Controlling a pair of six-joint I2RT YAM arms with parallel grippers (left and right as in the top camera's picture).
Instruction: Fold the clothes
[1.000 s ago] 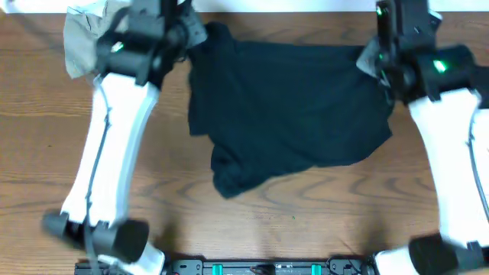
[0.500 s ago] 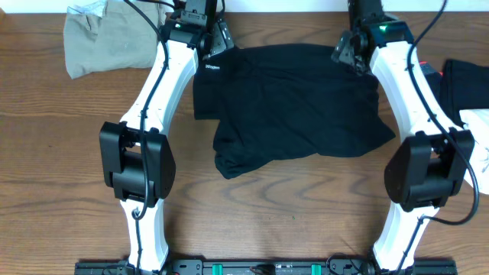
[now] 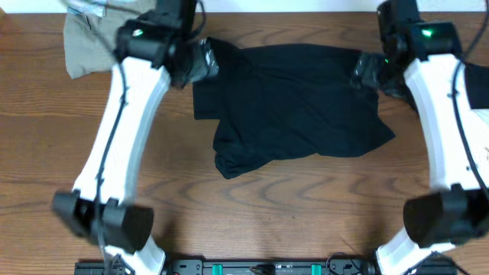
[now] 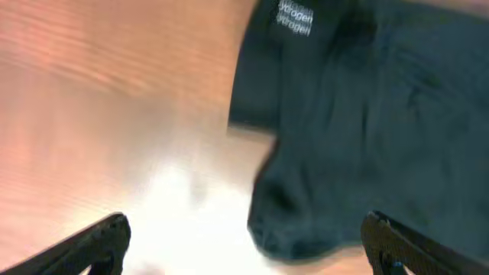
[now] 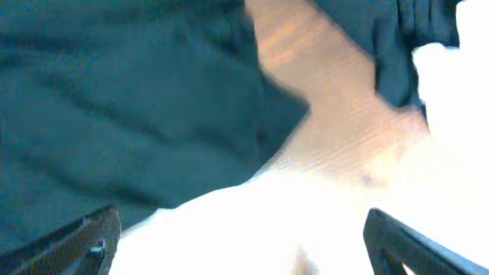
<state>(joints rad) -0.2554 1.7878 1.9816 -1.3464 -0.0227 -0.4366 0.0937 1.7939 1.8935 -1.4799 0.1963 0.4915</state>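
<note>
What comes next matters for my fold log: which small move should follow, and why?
Probably lower the left gripper to the bunched near-left corner of the black garment and pull it flat; both that gripper and the right gripper hang open, empty.

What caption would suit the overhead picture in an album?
Both open, left gripper and right gripper at the far corners of a crumpled black garment on a table.

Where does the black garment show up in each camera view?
Overhead: black garment spread across the top middle.
Left wrist: black garment fills the right side.
Right wrist: black garment fills the upper left.
Shared landmark: the wooden table beneath it.
</note>
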